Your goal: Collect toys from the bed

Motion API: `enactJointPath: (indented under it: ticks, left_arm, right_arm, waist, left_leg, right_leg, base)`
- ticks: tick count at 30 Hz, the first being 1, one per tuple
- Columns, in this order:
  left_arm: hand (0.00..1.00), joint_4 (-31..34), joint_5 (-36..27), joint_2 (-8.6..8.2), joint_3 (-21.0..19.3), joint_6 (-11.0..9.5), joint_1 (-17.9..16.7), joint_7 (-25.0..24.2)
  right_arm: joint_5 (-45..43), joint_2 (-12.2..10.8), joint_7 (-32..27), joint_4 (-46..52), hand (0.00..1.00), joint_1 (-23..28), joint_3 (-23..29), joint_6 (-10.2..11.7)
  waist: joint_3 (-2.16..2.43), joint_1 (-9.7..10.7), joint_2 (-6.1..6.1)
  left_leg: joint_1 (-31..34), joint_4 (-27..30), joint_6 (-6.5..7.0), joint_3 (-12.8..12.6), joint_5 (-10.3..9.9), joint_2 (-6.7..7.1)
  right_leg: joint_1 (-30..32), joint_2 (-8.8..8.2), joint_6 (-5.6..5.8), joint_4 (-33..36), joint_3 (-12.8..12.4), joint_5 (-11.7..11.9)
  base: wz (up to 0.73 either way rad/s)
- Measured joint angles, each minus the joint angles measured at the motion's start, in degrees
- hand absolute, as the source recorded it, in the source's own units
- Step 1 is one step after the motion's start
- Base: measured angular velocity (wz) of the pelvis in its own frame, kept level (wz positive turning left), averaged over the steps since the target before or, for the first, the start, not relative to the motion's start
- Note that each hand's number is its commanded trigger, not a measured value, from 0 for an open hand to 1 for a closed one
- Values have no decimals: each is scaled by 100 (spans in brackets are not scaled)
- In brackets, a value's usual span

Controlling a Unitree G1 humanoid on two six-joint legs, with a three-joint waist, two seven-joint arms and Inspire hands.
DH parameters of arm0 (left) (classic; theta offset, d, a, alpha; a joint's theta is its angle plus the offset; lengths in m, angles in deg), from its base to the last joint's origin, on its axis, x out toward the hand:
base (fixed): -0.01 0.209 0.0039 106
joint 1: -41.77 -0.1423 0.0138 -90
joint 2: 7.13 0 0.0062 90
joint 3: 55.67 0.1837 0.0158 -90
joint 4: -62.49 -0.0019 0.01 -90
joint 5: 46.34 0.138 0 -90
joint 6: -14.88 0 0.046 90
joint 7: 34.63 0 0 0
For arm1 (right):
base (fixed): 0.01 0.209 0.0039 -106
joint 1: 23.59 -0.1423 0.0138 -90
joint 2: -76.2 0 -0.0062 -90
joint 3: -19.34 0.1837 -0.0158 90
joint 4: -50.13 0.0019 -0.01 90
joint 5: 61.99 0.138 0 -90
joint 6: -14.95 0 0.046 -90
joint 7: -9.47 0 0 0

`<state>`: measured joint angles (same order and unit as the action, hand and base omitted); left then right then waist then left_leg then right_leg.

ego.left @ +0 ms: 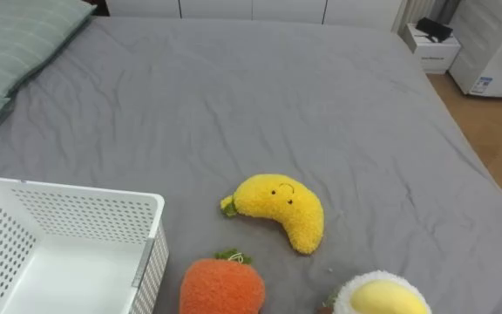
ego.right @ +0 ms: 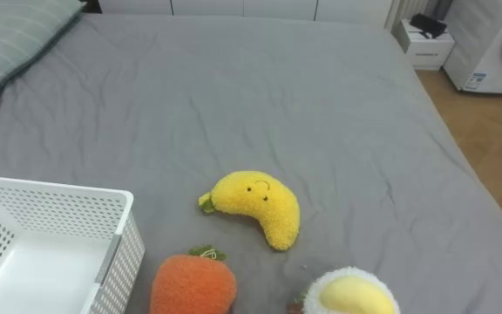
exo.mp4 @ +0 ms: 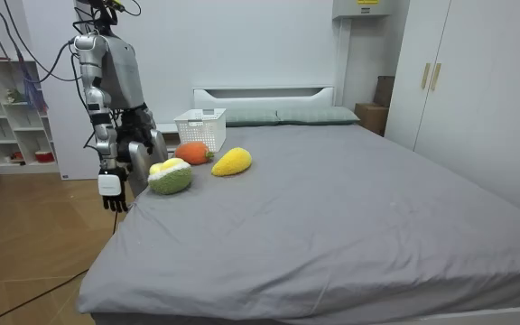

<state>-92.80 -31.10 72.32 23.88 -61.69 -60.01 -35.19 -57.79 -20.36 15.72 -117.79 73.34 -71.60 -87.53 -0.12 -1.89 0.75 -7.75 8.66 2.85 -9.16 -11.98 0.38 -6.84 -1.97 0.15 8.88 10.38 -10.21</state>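
Currently, your three plush toys lie near the bed's [ego.left: 234,105] near edge: a smiling yellow banana [ego.left: 279,209], an orange fruit [ego.left: 220,286] with a green leaf just beside the white basket [ego.left: 77,205], and a yellow-white toy [ego.left: 380,296] cut off below. The right hand [exo.mp4: 108,191] hangs beside the bed's edge; you cannot tell its pose, it's too small.

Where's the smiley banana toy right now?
In the left eye view, the banana toy lies on the grey bed, right of the white basket, just beyond the orange toy.
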Motion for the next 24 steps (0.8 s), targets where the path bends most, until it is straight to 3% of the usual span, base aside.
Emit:
enactJointPath:
  ticks: [17, 20, 24]
  left_arm:
    - [0, 1, -11, 1, -37, -12, -55, 0]
    - [0, 7, -29, 4, -138, -13, -42, 0]
    - [0, 23, -230, 25, -512, -18, -146, 0]
  right_arm:
    - [64, -9, -27, -22, 0, 95, 123, -6]
    - [361, -21, -152, -26, 0, 191, 455, -11]
    - [1220, -8, -260, -21, 0, 392, 1238, -20]
  waist:
    - [-3, 29, 7]
    - [0, 70, 18]
    - [0, 271, 72]
  left_leg:
    - [-31, -8, 0, -5, 0, -1]
    - [-47, -18, 0, -7, 0, -1]
    - [-83, -30, -2, -6, 1, -2]
  right_leg:
    - [-26, -8, 0, 0, -1, 0]
    - [-36, -12, -1, 3, -13, -1]
    - [-79, -8, -3, 0, -12, -7]
  base:
    - [0]
    - [0]
    - [0]
